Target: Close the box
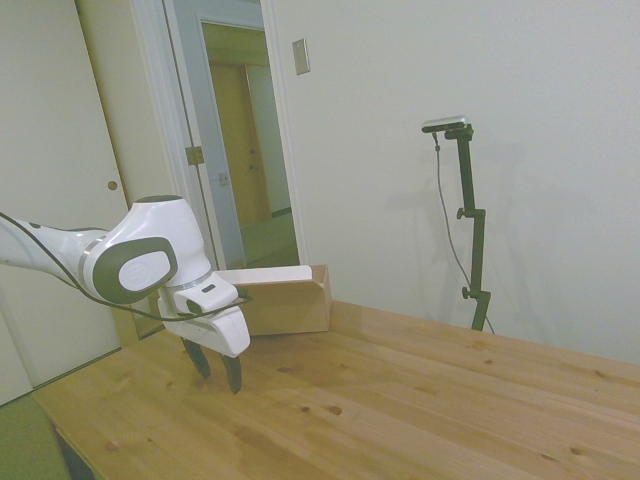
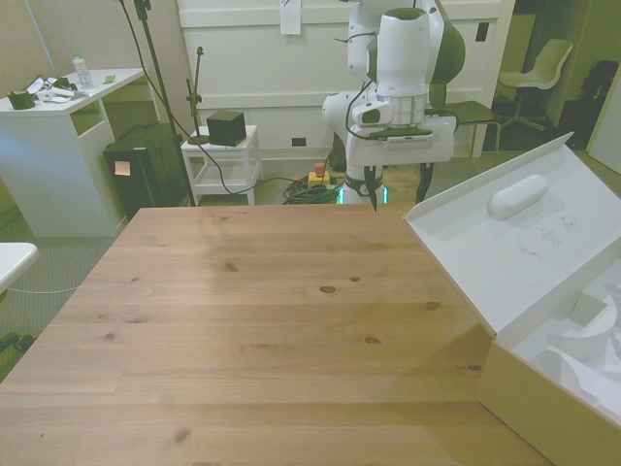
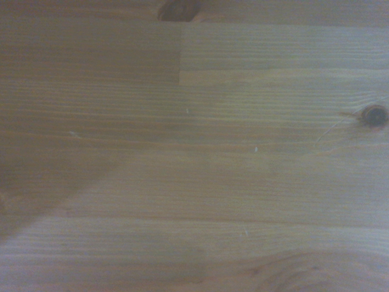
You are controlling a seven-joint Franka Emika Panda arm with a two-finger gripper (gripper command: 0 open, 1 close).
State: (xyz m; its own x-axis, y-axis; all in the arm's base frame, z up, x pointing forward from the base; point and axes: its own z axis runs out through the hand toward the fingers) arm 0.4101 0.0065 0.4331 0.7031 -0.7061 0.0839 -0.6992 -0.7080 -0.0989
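The cardboard box (image 2: pixel 543 398) is seen at the near right corner of the wooden surface (image 2: pixel 272 311) in the front view, its lid flap (image 2: pixel 505 257) raised and leaned open toward the front view's left, with the white inside and the oval handle bump shown. The gripper (image 1: pixel 218 372) is held just above the bare surface, well apart from the box, nothing between its dark fingers (image 1: pixel 233 375), which are set fully apart. Only wood grain is shown in the wrist view.
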